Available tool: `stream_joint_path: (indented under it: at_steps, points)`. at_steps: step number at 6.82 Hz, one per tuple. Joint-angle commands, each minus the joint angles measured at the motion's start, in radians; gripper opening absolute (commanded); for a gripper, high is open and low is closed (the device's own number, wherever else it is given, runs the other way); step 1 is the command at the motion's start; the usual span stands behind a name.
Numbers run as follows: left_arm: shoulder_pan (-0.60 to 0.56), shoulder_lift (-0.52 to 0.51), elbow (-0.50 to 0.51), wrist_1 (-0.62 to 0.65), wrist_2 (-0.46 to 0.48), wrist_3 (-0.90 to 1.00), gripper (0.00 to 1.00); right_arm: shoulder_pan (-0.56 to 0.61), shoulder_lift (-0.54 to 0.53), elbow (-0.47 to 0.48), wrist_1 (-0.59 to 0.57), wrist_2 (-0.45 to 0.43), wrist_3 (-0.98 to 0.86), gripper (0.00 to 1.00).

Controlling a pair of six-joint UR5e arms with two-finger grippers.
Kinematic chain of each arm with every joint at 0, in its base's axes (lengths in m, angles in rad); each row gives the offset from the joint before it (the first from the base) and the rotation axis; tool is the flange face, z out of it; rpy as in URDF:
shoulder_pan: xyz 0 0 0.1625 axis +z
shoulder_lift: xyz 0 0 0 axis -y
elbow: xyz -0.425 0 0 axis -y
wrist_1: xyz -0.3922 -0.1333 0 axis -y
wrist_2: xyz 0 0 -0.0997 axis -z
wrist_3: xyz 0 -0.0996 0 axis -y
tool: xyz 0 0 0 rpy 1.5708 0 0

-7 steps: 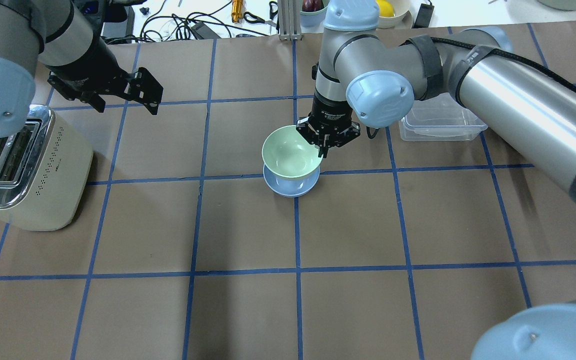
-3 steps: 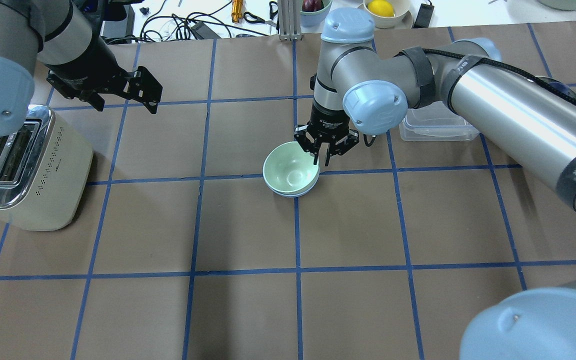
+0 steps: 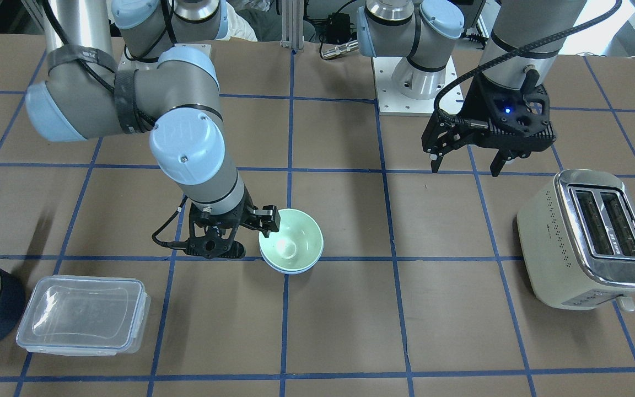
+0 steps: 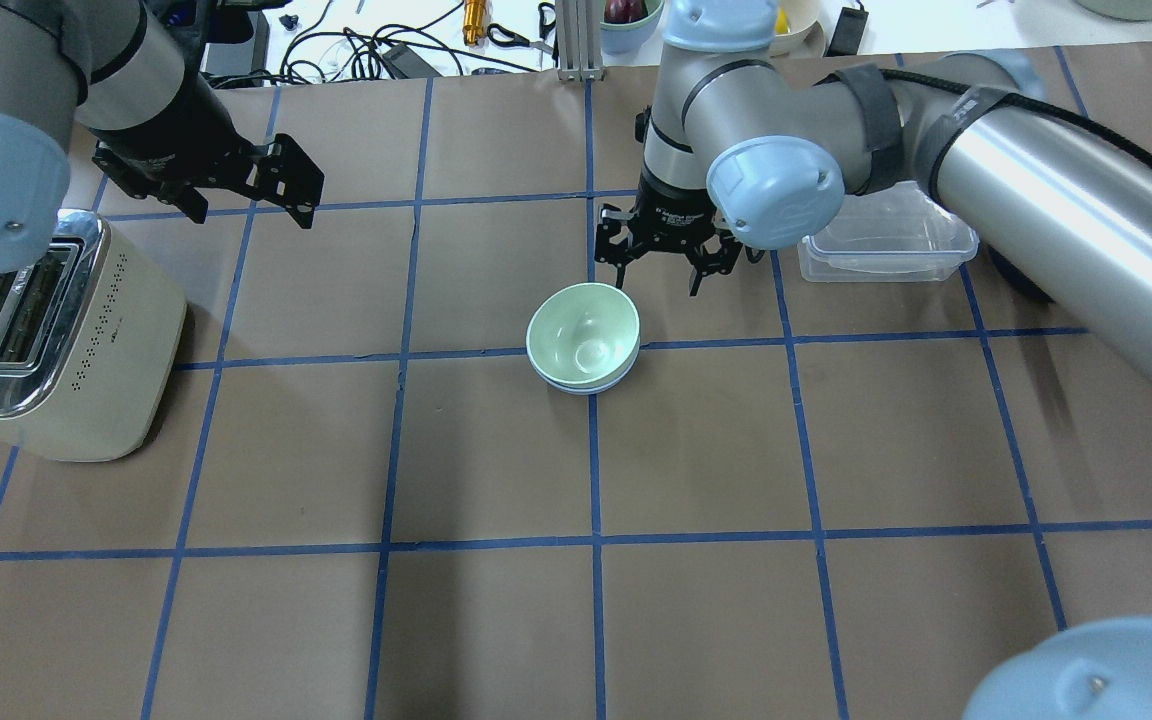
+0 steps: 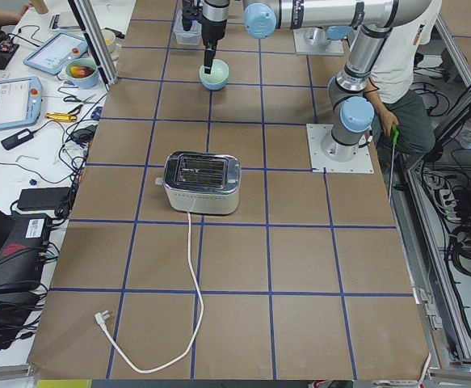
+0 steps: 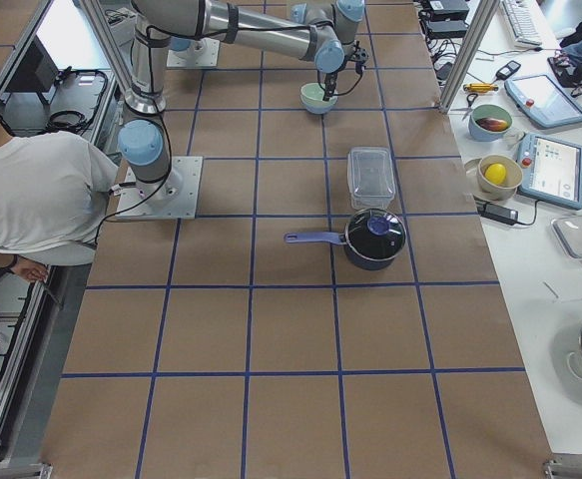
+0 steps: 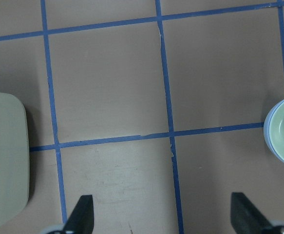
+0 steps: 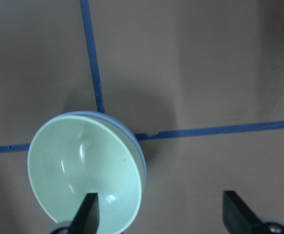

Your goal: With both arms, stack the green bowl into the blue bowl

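The green bowl (image 4: 582,338) sits nested inside the blue bowl (image 4: 588,388). Only a thin band of the blue rim shows beneath it. The stack stands upright on the tabletop (image 4: 496,450), near its centre, over a crossing of blue tape lines.

The right gripper (image 4: 658,285) is positioned just beside the far rim of the green bowl. Its jaws are spread wide and hold nothing. From the right wrist view, one finger (image 8: 88,212) overlaps the bowl's near edge.

The left gripper (image 4: 251,205) hangs above the tabletop close to the toaster (image 4: 46,340), well apart from the bowls. Its jaws are also wide and empty.

A clear lidded container (image 4: 886,245) lies near the right arm.
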Motion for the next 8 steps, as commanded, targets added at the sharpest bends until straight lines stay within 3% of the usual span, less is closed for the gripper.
stream_joint_path:
  at_steps: [1,2,3,4,6,8]
  points:
    - [0.003,-0.004,0.000,0.000,0.000,0.000,1.00,-0.037,-0.108,-0.102,0.169,-0.095,-0.049,1.00]
    - [0.001,-0.002,-0.001,0.000,0.000,0.000,1.00,-0.040,-0.164,-0.150,0.293,-0.106,-0.071,1.00]
    - [0.001,-0.001,-0.001,0.000,0.000,0.000,1.00,-0.075,-0.211,-0.155,0.346,-0.130,-0.161,1.00]
    - [0.001,0.001,0.000,0.000,0.002,0.000,1.00,-0.125,-0.254,-0.132,0.348,-0.120,-0.277,1.00]
    - [0.001,-0.010,0.003,0.002,-0.009,-0.003,1.00,-0.167,-0.331,-0.022,0.293,-0.114,-0.306,0.99]
    - [0.001,-0.008,0.000,0.006,-0.009,-0.003,1.00,-0.172,-0.336,-0.016,0.270,-0.112,-0.320,1.00]
